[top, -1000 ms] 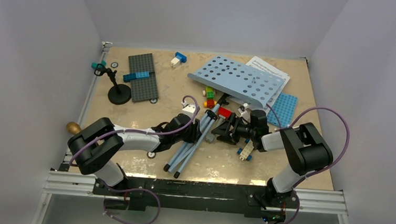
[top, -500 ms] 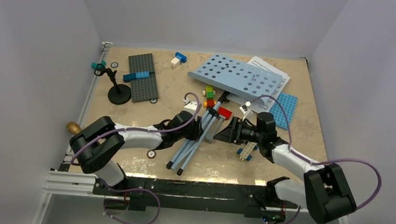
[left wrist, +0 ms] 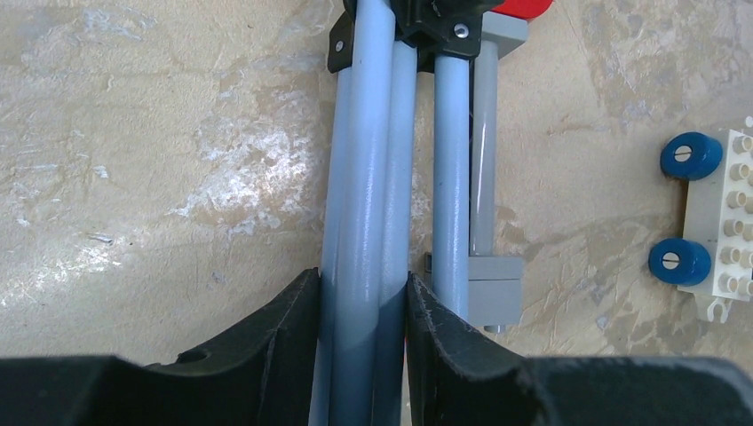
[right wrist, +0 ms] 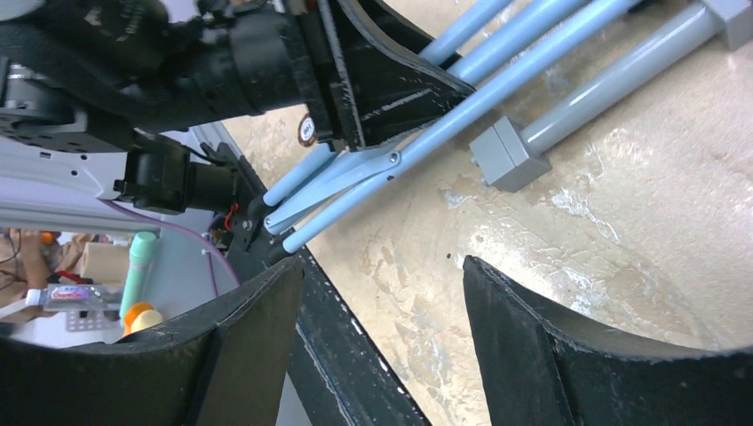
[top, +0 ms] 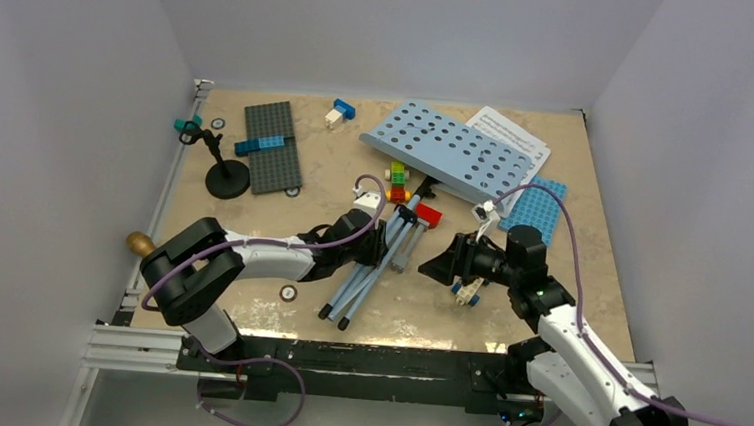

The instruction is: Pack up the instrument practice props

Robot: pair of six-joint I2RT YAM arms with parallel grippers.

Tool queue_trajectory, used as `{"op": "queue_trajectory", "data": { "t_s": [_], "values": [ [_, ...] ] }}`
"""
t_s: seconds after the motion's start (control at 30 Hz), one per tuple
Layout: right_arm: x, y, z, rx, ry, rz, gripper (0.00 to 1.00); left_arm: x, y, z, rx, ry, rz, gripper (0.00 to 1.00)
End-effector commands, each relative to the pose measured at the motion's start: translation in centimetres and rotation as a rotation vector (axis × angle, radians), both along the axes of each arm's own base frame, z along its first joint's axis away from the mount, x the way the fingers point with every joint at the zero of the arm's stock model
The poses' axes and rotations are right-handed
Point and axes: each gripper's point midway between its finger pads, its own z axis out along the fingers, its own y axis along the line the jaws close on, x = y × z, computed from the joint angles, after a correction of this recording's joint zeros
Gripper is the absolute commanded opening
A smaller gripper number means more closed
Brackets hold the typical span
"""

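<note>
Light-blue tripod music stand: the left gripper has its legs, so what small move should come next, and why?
Probably open the left gripper and let go of the stand's legs. The left gripper is clamped on only the folded light-blue legs, and the perforated light-blue desk lies far from that grip, so a one-handed lift would likely swing.

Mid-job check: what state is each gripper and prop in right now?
Music stand: lying down, legs folded together.
Left gripper: shut on the music stand's legs.
Right gripper: open, empty, above the table.
Sheet-music pages: flat, partly under the stand's desk.
Mic stand: upright, untouched.
Toy microphone: lying beside the table's left edge.
</note>
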Motion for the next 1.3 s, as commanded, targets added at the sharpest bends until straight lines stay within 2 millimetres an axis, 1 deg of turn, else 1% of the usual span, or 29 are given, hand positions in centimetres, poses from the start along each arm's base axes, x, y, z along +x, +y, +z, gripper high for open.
{"op": "queue_trajectory", "data": {
  "t_s": [0.0, 0.13, 0.23, 0.33, 0.37, 0.4, 0.53, 0.63, 0.73, 0.83, 0.9, 0.97, 1.1, 1.13, 1.2, 1.27],
  "values": [
    [0.1, -0.7, 2.8, -0.039, -0.089, -0.014, 0.71, 1.8, -4.2, 7.6, -0.255, -0.101, -0.030, 0.24],
    [-0.1, -0.9, 4.2, -0.041, -0.115, -0.012, 0.71, 1.1, -4.1, 8.6, -0.281, -0.102, -0.056, 0.45],
    [-0.2, -1.0, 4.8, -0.043, -0.131, -0.013, 0.71, 0.5, -3.8, 9.7, -0.303, -0.106, -0.065, 0.62],
    [-0.4, -1.1, 5.4, -0.046, -0.151, -0.015, 0.71, -0.1, -3.5, 11.5, -0.331, -0.131, -0.082, 0.78],
    [-0.4, -1.2, 5.6, -0.050, -0.157, -0.018, 0.71, -0.2, -3.3, 12.2, -0.338, -0.143, -0.084, 0.93],
    [-0.4, -1.3, 5.8, -0.054, -0.164, -0.020, 0.71, -0.3, -3.1, 12.9, -0.340, -0.155, -0.088, 0.99],
    [-0.4, -2.0, 7.0, -0.078, -0.202, -0.048, 0.71, -1.1, -1.6, 15.9, -0.341, -0.204, -0.092, 1.00],
    [-0.2, -3.0, 7.6, -0.111, -0.238, -0.105, 0.71, -1.9, 1.0, 17.5, -0.322, -0.222, -0.032, 1.00],
    [0.3, -4.6, 7.4, -0.150, -0.267, -0.209, 0.71, -2.7, 4.7, 17.4, -0.275, -0.205, 0.080, 1.00],
    [0.9, -6.3, 6.7, -0.145, -0.228, -0.361, 0.72, -3.7, 9.0, 17.1, -0.227, -0.178, 0.220, 1.00],
    [0.9, -7.0, 6.3, -0.145, -0.221, -0.405, 0.72, -4.5, 11.6, 17.1, -0.221, -0.175, 0.307, 1.00],
    [0.8, -7.4, 6.3, -0.142, -0.227, -0.430, 0.73, -5.3, 13.8, 17.4, -0.227, -0.185, 0.368, 1.00],
    [1.0, -8.2, 6.5, -0.112, -0.224, -0.505, 0.75, -6.5, 17.0, 17.9, -0.258, -0.191, 0.470, 1.00],
    [1.0, -8.3, 6.7, -0.106, -0.225, -0.516, 0.77, -6.9, 17.8, 17.6, -0.249, -0.178, 0.497, 1.00],
    [1.1, -8.7, 7.3, -0.103, -0.222, -0.548, 0.87, -7.1, 18.8, 17.7, -0.250, -0.174, 0.535, 1.00],
    [1.0, -8.7, 7.7, -0.097, -0.219, -0.549, 0.90, -7.4, 19.5, 17.1, -0.219, -0.161, 0.562, 1.00]
  ]
}}
